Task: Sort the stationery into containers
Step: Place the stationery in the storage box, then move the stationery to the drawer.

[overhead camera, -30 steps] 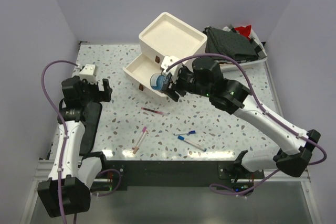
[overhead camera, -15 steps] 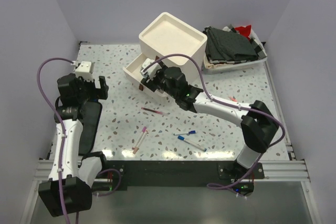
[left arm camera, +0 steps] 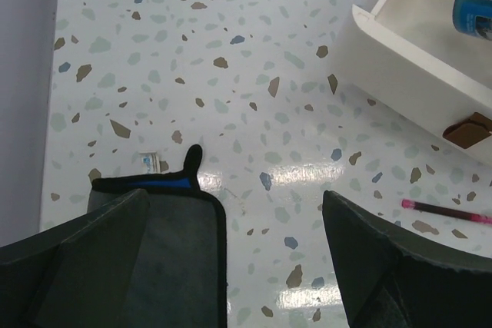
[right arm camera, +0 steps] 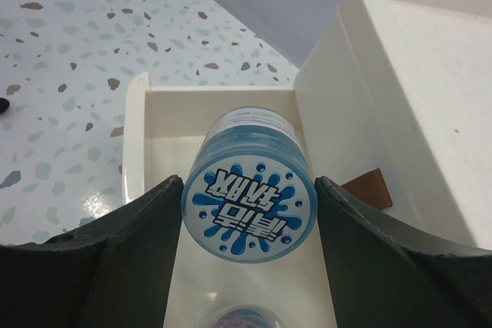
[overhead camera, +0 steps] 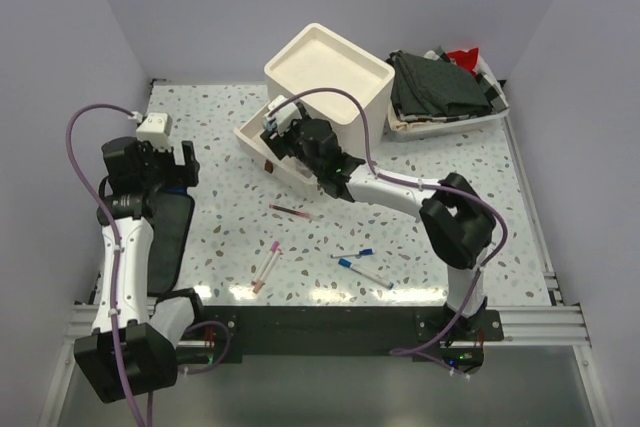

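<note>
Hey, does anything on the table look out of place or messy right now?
Nothing spilled or broken. Several pens lie scattered at odd angles on the table, unsorted, while the right fingers hold a blue tub over the open drawer.

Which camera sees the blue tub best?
The right wrist view: the tub fills the middle, label facing the camera, above the open drawer. The left wrist view catches only its blue edge; the top view barely shows it.

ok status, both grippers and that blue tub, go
Right gripper shut on round blue tub, held over the cream-white open drawer. Left gripper open, empty, above the speckled table. Nothing blocking the drawer; thin pens unsorted.
</note>
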### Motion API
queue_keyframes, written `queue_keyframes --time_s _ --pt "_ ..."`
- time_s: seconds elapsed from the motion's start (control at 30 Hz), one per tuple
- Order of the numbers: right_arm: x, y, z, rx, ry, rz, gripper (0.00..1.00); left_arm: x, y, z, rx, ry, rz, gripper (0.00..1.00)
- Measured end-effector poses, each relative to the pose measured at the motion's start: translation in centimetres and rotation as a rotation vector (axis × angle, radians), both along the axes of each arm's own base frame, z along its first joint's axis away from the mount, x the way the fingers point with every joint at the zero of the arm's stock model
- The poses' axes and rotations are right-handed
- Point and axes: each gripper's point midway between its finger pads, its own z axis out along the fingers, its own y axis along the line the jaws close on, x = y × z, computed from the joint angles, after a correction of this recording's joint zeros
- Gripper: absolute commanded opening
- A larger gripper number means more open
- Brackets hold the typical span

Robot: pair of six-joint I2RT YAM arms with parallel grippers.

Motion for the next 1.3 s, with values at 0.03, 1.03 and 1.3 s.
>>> queue_keyframes --time_s 0.03,1.03,1.3 --pt "0.3 0.2 -0.7 -0.001 0.011 -0.003 0.00 0.1 0.1 0.1 0.002 0.001 0.000 0.99" --pt "-0.8 -1.2 0.9 0.003 0.084 -0.003 0.11 0.2 -0.5 1.0 -0.011 -0.052 -0.030 0.99" --pt "1.1 1.2 -2.3 -0.008 0.134 0.013 0.07 0.1 -0.5 0.8 -0.009 -0.043 -0.031 0.99"
